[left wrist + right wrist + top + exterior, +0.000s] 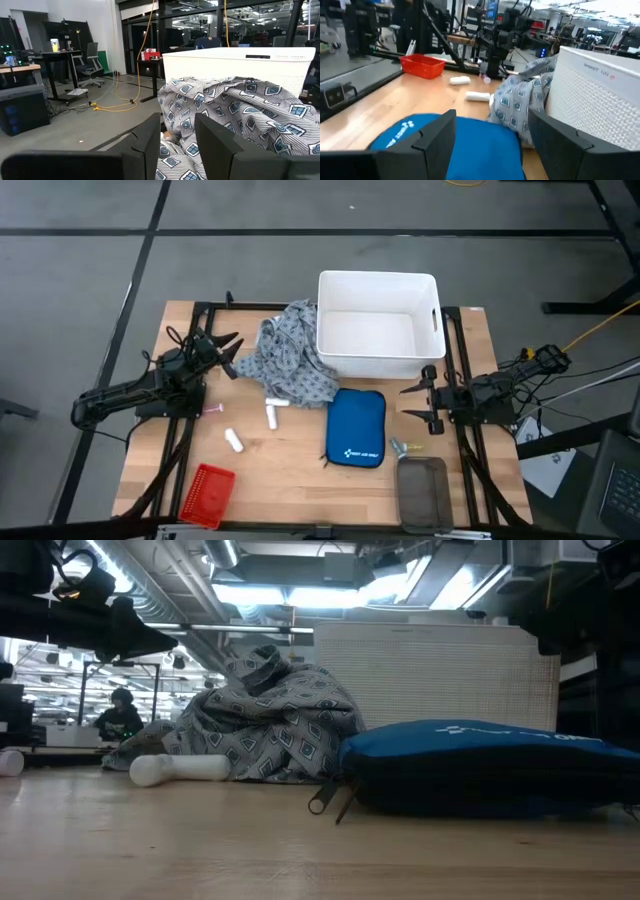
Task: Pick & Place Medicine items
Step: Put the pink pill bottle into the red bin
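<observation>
Three white cylinder-shaped medicine items lie on the wood in the high view: one (pixel 277 401) against the grey patterned cloth's near edge, one (pixel 270 416) just in front of it, one (pixel 233 441) nearer the front. A tiny pink bit (pixel 213 409) lies to their left. A yellowish bit (pixel 400 447) lies right of the blue pouch. The low view shows one roll (pixel 180 768) lying on its side. My left gripper (pixel 230 355) hovers open at the cloth's left edge, also seen in its wrist view (pixel 177 140). My right gripper (pixel 425 400) is open, right of the pouch (pixel 492 135).
A white bin (pixel 378 323) stands at the table's far side with the crumpled cloth (pixel 285 360) against its left wall. A blue zip pouch (pixel 356 428) lies in the middle. A red basket (pixel 207 492) and a grey tray (pixel 422 490) sit at the near edge.
</observation>
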You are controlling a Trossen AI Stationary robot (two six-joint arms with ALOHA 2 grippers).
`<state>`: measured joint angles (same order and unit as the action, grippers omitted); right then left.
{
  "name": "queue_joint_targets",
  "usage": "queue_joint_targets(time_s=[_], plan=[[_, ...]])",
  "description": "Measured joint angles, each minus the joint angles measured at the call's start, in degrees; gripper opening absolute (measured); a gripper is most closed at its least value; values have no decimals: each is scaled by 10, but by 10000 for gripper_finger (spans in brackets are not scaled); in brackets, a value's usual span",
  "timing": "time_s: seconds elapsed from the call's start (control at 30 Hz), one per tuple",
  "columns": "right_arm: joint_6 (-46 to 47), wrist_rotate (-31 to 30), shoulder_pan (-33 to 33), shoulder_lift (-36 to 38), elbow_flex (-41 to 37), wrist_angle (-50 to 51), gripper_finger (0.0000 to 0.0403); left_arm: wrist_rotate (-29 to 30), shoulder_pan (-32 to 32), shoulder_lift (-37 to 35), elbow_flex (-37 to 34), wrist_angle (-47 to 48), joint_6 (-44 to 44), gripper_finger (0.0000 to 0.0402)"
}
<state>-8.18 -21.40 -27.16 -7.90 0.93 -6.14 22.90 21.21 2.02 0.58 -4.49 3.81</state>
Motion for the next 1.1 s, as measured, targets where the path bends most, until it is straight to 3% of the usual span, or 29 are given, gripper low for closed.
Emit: queue_joint_targets(time_s=[0.13,0.43,0.6,0.87,1.1], plan=[[0,26,0,0,0,-15,249,0,0,0,0,0,0,120],[1,24,0,0,0,-25,249,0,0,0,0,0,0,120],[-42,26,0,0,0,-93,249,0,0,0,0,0,0,120],[15,146,0,0,0,-127,249,0,0,0,0,0,0,120],[11,113,0,0,0,-149,249,0,0,0,0,0,0,120]])
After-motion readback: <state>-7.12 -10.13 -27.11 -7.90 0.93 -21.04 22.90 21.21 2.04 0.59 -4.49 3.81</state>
